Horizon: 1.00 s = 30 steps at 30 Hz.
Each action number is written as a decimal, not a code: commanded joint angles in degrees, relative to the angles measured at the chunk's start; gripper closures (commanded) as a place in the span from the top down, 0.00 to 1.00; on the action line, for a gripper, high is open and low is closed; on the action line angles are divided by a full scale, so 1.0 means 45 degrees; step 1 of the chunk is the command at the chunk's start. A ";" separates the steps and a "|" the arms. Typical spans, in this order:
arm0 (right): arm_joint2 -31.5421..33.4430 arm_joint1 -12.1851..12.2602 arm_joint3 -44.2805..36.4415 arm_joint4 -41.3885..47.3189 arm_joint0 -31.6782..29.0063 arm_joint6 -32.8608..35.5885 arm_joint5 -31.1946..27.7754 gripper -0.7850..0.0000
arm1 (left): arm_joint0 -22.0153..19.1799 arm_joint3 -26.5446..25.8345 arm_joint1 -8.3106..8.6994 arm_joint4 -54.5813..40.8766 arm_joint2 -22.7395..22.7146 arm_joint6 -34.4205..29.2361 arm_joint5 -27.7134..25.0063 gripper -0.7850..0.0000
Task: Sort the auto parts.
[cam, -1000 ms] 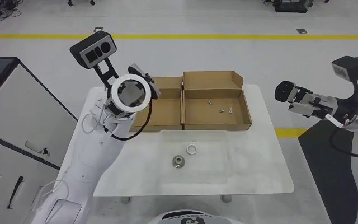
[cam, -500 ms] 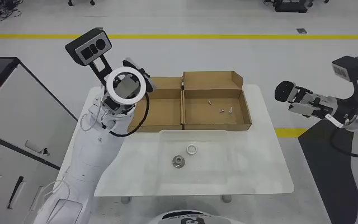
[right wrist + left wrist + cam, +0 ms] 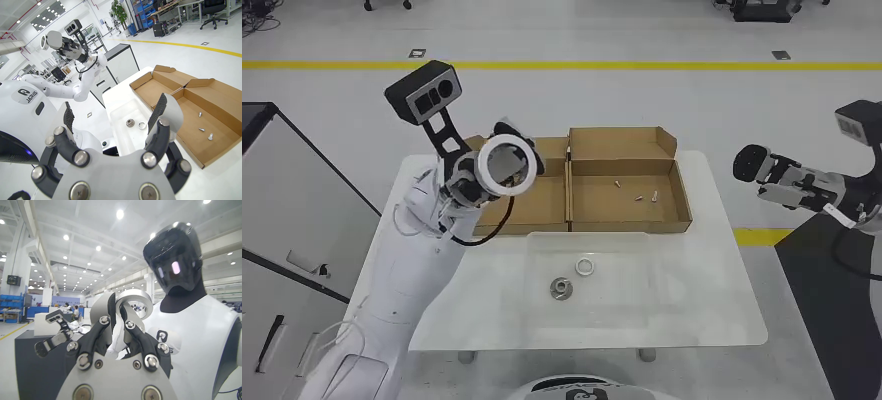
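Note:
My left gripper [image 3: 117,311] is shut on the wall of a large metal ring [image 3: 134,306], held high in the air. From above, the ring [image 3: 508,165] hangs over the left cardboard box [image 3: 537,205]. The right box [image 3: 627,200] holds three bolts [image 3: 639,195]. A metal hub [image 3: 561,289] and a small white ring [image 3: 586,267] lie in the white tray [image 3: 662,300]. My right gripper [image 3: 113,115] is open and holds nothing, hovering off the table's right side [image 3: 757,175]. It looks across at the hub [image 3: 130,122], white ring [image 3: 142,125] and bolts [image 3: 202,129].
The two open cardboard boxes stand side by side at the table's far edge. A grey cabinet [image 3: 292,200] stands to the left of the table. The right part of the table [image 3: 722,270] is bare.
The left arm has shifted the metal ring a little to the right, further over the left box. The right arm has not moved.

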 commanded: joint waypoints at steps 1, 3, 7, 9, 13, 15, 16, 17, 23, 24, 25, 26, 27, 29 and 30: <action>0.0000 0.0000 0.0000 0.0000 -0.0001 0.0000 0.0000 1.00 | 0.0007 -0.0075 -0.0041 -0.0577 0.0023 -0.0001 0.0000 0.00; 0.0000 0.0000 0.0000 0.0000 -0.0001 0.0000 0.0000 1.00 | 0.0011 -0.0091 -0.0080 -0.0836 -0.0029 -0.0002 0.0000 0.00; 0.0000 0.0000 0.0000 0.0000 -0.0001 0.0000 0.0000 1.00 | 0.0037 -0.0115 -0.0142 -0.0803 -0.0054 -0.0002 0.0000 0.00; 0.0000 0.0000 0.0000 0.0000 -0.0001 0.0000 0.0000 1.00 | -0.0001 -0.0154 -0.0169 -0.0697 -0.0059 -0.0003 0.0000 0.00; 0.0000 0.0000 0.0000 0.0000 -0.0001 0.0000 0.0000 1.00 | -0.0027 -0.0173 -0.0170 -0.0544 -0.0063 -0.0002 0.0000 0.00; 0.0000 0.0000 0.0000 0.0000 -0.0001 0.0000 0.0000 1.00 | -0.0027 -0.0173 -0.0170 -0.0544 -0.0063 -0.0002 0.0000 0.00; 0.0000 0.0000 0.0000 0.0000 -0.0001 0.0000 0.0000 1.00 | -0.0027 -0.0173 -0.0170 -0.0544 -0.0063 -0.0002 0.0000 0.00; 0.0000 0.0000 0.0000 0.0000 -0.0001 0.0000 0.0000 1.00 | -0.0027 -0.0173 -0.0170 -0.0544 -0.0063 -0.0002 0.0000 0.00; 0.0000 0.0000 0.0000 0.0000 -0.0001 0.0000 0.0000 1.00 | 0.0041 -0.0227 -0.0171 -0.0472 -0.0125 0.0213 0.0227 0.00; 0.0000 0.0000 0.0000 0.0000 -0.0001 0.0000 0.0000 1.00 | 0.0069 -0.0194 -0.0154 -0.0088 -0.0268 0.0294 0.0522 0.00; 0.0000 0.0000 0.0000 0.0000 -0.0001 0.0000 0.0000 1.00 | 0.0055 -0.0210 -0.0144 0.0363 -0.0423 0.0380 0.0725 0.00; 0.0000 0.0000 0.0000 0.0000 -0.0001 0.0000 0.0000 1.00 | 0.0076 -0.0136 -0.0138 0.0755 -0.0508 0.0530 0.1058 0.00; 0.0000 0.0000 0.0000 0.0000 -0.0001 0.0000 0.0000 1.00 | 0.0065 -0.0072 -0.0126 0.1268 -0.0565 0.0581 0.1501 0.00; 0.0000 0.0000 0.0000 0.0000 -0.0001 0.0000 0.0000 1.00 | 0.0018 -0.0044 -0.0108 0.2535 -0.0721 0.0675 0.2012 0.00; 0.0000 0.0000 0.0000 0.0000 -0.0001 0.0000 0.0000 1.00 | 0.0059 0.0017 -0.0109 0.2984 -0.0709 0.0816 0.2358 0.00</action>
